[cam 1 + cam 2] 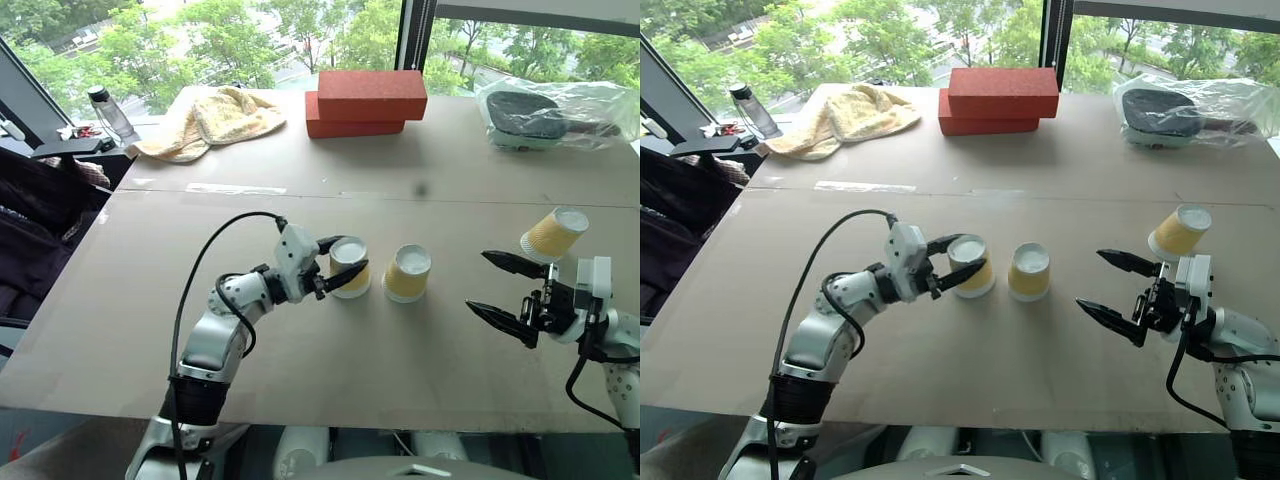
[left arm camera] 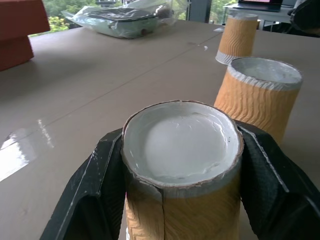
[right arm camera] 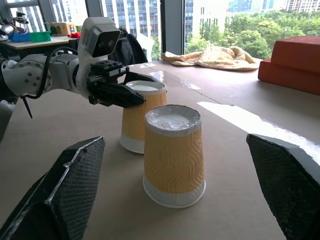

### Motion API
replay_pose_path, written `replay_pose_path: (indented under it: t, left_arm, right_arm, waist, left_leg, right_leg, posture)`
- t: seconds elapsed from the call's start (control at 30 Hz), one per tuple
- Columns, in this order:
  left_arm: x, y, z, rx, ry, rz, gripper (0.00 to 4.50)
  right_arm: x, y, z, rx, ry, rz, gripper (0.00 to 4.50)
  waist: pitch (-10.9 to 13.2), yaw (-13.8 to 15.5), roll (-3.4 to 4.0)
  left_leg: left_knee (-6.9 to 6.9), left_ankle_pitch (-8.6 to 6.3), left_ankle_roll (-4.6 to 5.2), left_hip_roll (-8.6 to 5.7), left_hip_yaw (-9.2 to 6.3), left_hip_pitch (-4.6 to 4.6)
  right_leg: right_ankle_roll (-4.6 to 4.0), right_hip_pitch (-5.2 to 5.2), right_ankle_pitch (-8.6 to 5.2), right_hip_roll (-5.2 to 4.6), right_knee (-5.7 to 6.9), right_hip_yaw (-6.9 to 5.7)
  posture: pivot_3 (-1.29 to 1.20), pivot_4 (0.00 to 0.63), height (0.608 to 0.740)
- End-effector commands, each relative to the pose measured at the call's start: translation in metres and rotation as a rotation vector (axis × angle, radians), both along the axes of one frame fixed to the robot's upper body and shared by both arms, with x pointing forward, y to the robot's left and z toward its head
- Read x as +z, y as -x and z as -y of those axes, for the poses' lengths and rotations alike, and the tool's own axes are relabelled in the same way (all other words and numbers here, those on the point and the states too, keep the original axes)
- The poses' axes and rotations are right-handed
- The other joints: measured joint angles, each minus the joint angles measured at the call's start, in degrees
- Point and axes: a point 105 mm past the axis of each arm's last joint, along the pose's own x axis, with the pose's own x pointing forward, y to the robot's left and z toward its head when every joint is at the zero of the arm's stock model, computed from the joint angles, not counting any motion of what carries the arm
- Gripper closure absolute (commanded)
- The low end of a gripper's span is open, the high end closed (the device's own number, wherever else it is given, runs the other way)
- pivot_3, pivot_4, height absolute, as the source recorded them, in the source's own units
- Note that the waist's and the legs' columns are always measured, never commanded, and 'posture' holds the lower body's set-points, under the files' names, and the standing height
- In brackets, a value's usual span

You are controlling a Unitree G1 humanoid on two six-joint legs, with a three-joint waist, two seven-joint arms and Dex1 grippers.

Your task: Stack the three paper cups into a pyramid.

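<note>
Left end effector [image 1: 343,268] – around upturned cup [image 1: 350,266]

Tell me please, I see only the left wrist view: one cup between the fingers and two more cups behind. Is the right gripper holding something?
Observer: No. The right gripper is open and empty, apart from the cups.
Operator: Which cup is nearest to it?
Observer: The third cup, beyond its upper finger; the middle cup stands between the two grippers.
Operator: And the gripped cup, it stands on the table?
Observer: Yes. The left gripper is shut on the left cup, upside down on the table, beside the middle cup with a gap.
</note>
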Motion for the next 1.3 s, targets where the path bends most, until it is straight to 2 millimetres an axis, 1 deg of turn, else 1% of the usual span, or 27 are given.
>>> replay_pose_path:
  t: [0.03, 0.27, 0.43, 0.5, 0.57, 0.6, 0.77, 0.87, 0.97, 1.07, 1.1, 1.2, 1.27, 1.3]
  left_arm:
    - [-0.001, 0.002, 0.012, -0.054, 0.006, 0.004, 2.1]
    - [-0.004, -0.008, 0.019, -0.05, -0.026, 0.084, 2.1]
    - [-0.005, -0.012, 0.028, -0.078, -0.039, 0.142, 2.1]
    - [-0.006, -0.012, 0.03, -0.086, -0.043, 0.154, 1.07]
    - [-0.008, -0.012, 0.031, -0.09, -0.055, 0.167, 0.18]
    - [-0.007, -0.013, 0.031, -0.088, -0.053, 0.173, 0.02]
    - [-0.003, -0.015, 0.028, -0.066, -0.037, 0.204, 0.02]
    - [0.011, -0.014, 0.022, -0.05, 0.011, 0.226, 0.02]
    - [0.036, -0.007, 0.009, -0.038, 0.09, 0.231, 0.02]
    - [0.055, 0.004, -0.004, -0.049, 0.102, 0.228, 0.02]
    - [0.064, 0.007, -0.008, -0.055, 0.11, 0.222, 0.02]
    - [0.087, 0.013, -0.016, -0.071, 0.137, 0.165, 0.02]
    - [0.096, 0.017, -0.017, -0.091, 0.118, 0.138, 0.02]
    - [0.096, 0.018, -0.018, -0.099, 0.061, 0.133, 0.02]
  right_arm:
    - [0.009, 0.002, 0.002, -0.011, 0.012, 0.053, 0.0]
    - [0.008, 0.003, 0.004, -0.017, 0.023, 0.049, 0.0]
    - [0.008, 0.003, 0.004, -0.014, 0.029, 0.048, 0.0]
    - [0.008, 0.003, 0.004, -0.013, 0.029, 0.048, 0.0]
    - [0.008, 0.003, 0.003, -0.012, 0.029, 0.047, 0.0]
    - [0.008, 0.003, 0.003, -0.011, 0.029, 0.047, 0.0]
    - [0.007, 0.004, 0.004, -0.011, 0.028, 0.044, 0.0]
    - [0.006, 0.005, 0.006, -0.017, 0.028, 0.039, 0.0]
    - [0.007, 0.005, 0.012, -0.053, 0.012, 0.04, 0.0]
    - [0.015, 0.0, 0.022, -0.125, -0.016, 0.092, 0.0]
    - [0.02, -0.004, 0.026, -0.165, -0.032, 0.119, 0.0]
    - [0.028, -0.027, 0.05, -0.394, -0.043, 0.173, 0.0]
    - [0.029, -0.041, 0.065, -0.539, -0.035, 0.191, 0.0]
    - [0.03, -0.048, 0.074, -0.614, -0.041, 0.193, 0.0]
  waist:
    - [0.0, 0.0, 0.0]
    - [0.0, 0.03, 0.0]
    - [-0.01, 0.05, 0.02]
    - [-0.01, 0.01, 0.02]
    - [-0.01, 0.0, 0.02]
    - [-0.01, -0.01, 0.02]
    - [0.0, -0.02, 0.02]
    - [0.0, -0.02, 0.02]
    - [0.02, -0.12, 0.03]
    - [0.01, -0.17, 0.04]
    - [0.02, -0.14, 0.05]
    - [0.02, -0.16, 0.05]
    - [0.02, -0.08, 0.05]
    - [0.03, 0.01, 0.05]
  left_leg:
    - [0.0, 0.0, 0.0, 0.01, -0.01, 0.0]
    - [0.01, 0.0, 0.0, 0.0, -0.02, 0.01]
    - [0.02, 0.0, 0.0, -0.01, 0.0, 0.02]
    - [0.02, 0.0, 0.0, -0.01, 0.0, 0.02]
    - [0.02, 0.0, 0.0, -0.01, 0.0, 0.02]
    - [0.02, 0.0, 0.01, 0.0, 0.0, 0.02]
    - [0.02, 0.0, 0.01, 0.03, 0.0, 0.01]
    - [0.02, 0.0, 0.01, 0.04, 0.0, 0.01]
    - [0.02, 0.0, 0.01, 0.06, -0.01, 0.0]
    - [-0.01, 0.0, 0.0, 0.11, -0.03, -0.01]
    - [-0.01, 0.0, 0.0, 0.12, -0.04, 0.0]
    - [0.0, 0.0, 0.0, 0.1, -0.03, 0.02]
    - [0.03, 0.01, -0.01, 0.07, -0.02, 0.03]
    - [0.03, 0.01, -0.02, 0.04, -0.02, 0.02]
  right_leg:
    - [0.0, 0.0, 0.0, 0.02, 0.01, 0.0]
    - [0.0, 0.0, 0.0, 0.05, 0.01, -0.05]
    - [0.0, 0.0, 0.0, 0.05, 0.02, -0.07]
    - [0.0, 0.0, 0.0, 0.07, 0.02, -0.07]
    - [0.0, 0.0, 0.0, 0.07, 0.01, -0.06]
    - [0.0, -0.01, 0.0, 0.08, 0.01, -0.06]
    - [0.0, -0.02, 0.0, 0.11, 0.01, -0.06]
    - [0.0, -0.02, 0.0, 0.1, 0.01, -0.06]
    - [0.0, -0.02, 0.0, 0.1, 0.01, -0.05]
    - [0.0, -0.02, 0.0, 0.08, 0.0, 0.08]
    - [0.0, -0.02, 0.0, 0.08, 0.02, 0.08]
    - [0.0, -0.02, 0.0, 0.07, 0.04, 0.09]
    - [0.0, -0.01, 0.0, 0.07, 0.05, 0.06]
    - [0.0, -0.01, 0.0, 0.06, 0.05, 0.03]
  posture:
    - [0.0, 0.15, 0.73]
    - [0.0, 0.15, 0.73]
    - [0.0, 0.15, 0.73]
    - [0.0, 0.15, 0.73]
    - [0.0, 0.15, 0.73]
    - [0.0, 0.15, 0.73]
    - [0.0, 0.15, 0.73]
    - [0.0, 0.15, 0.73]
    - [0.0, 0.15, 0.73]
    - [0.0, 0.15, 0.73]
    - [0.0, 0.15, 0.73]
    - [0.0, 0.15, 0.73]
    - [0.0, 0.15, 0.73]
    - [0.0, 0.15, 0.73]
